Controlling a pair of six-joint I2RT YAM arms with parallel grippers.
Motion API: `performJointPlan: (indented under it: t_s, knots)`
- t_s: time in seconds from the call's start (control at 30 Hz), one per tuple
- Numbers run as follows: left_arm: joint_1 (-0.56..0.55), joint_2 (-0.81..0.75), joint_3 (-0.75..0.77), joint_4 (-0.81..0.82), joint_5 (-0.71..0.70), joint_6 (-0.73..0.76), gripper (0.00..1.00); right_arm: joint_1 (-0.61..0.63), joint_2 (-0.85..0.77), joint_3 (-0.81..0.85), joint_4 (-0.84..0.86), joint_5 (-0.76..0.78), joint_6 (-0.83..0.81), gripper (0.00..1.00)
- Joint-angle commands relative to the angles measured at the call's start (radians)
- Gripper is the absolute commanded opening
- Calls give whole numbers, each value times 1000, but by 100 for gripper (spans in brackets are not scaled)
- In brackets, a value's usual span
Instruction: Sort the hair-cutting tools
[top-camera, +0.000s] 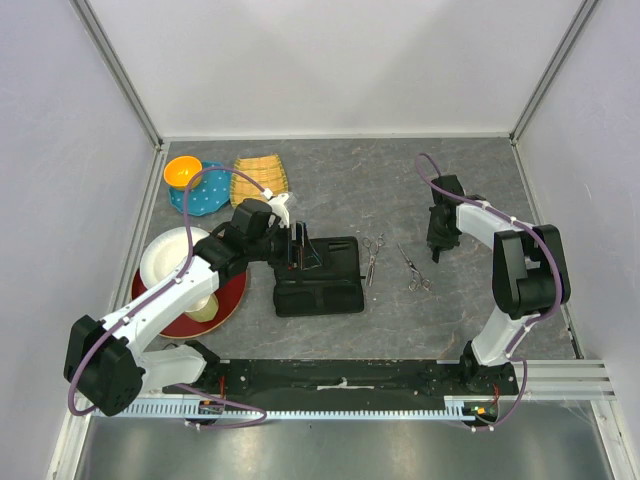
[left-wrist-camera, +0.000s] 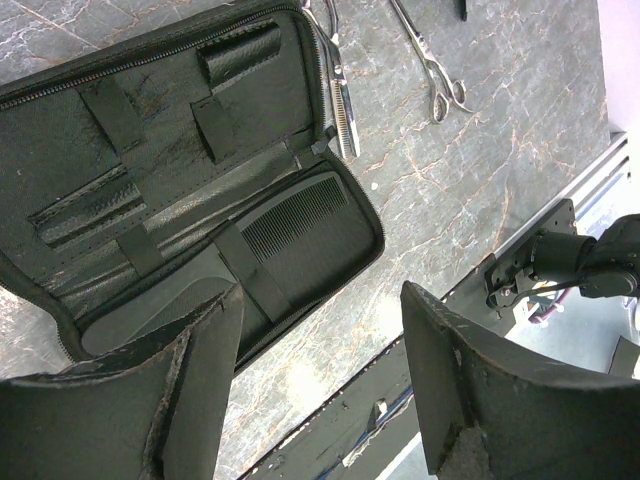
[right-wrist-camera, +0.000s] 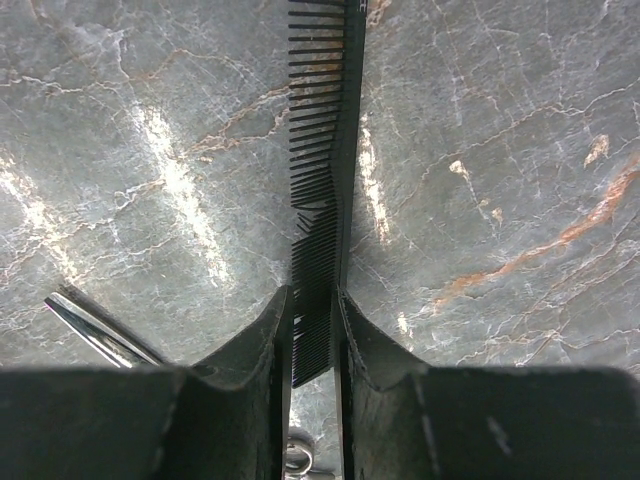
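The grey stone-patterned counter (top-camera: 400, 190) carries an open black zip case (top-camera: 335, 290) near its centre. At 9 o'clock of the case sits a red plate (top-camera: 232, 300) with a white bowl (top-camera: 165, 255) at its 11 o'clock edge. Farther toward 10 o'clock are a blue dotted dish (top-camera: 205, 200), a woven basket (top-camera: 258, 178) and an orange bowl (top-camera: 182, 171). The left end effector (top-camera: 298, 252) hangs over the case's 10 o'clock corner, fingers spread wide with nothing between them. The right end effector (top-camera: 437, 250) stands well apart at 2 o'clock of the case, pinching a narrow black comb (right-wrist-camera: 325, 150) near one end; whether the comb touches the counter cannot be told. One pair of silver scissors (top-camera: 372, 258) lies just beside the case's 3 o'clock edge. The second scissors (top-camera: 414, 270) lie between that pair and the right end effector. A comb in the case (left-wrist-camera: 300, 225) lies under a strap.
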Motion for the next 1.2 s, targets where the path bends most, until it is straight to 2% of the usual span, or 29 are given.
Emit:
performJointPlan:
  t_s: [0.0, 0.13, 0.43, 0.87, 1.07, 1.17]
  knots:
    - [5, 6, -4, 25, 19, -14, 71, -2, -4, -24, -13, -3, 27, 16]
    - [5, 9, -2, 24, 20, -15, 71, 0, -14, -20, -19, 0, 28, 14]
    - [5, 9, -2, 25, 20, -17, 71, -2, -27, -8, -62, 34, 37, 0]
    - [5, 9, -2, 25, 20, -15, 71, 0, -48, 19, -104, 76, 33, 0]
    - [5, 7, -1, 24, 22, -14, 71, -2, -117, 23, -102, 11, 37, 0]
    - [5, 6, 1, 24, 23, -11, 71, -2, -209, 19, -87, -102, 33, 0]
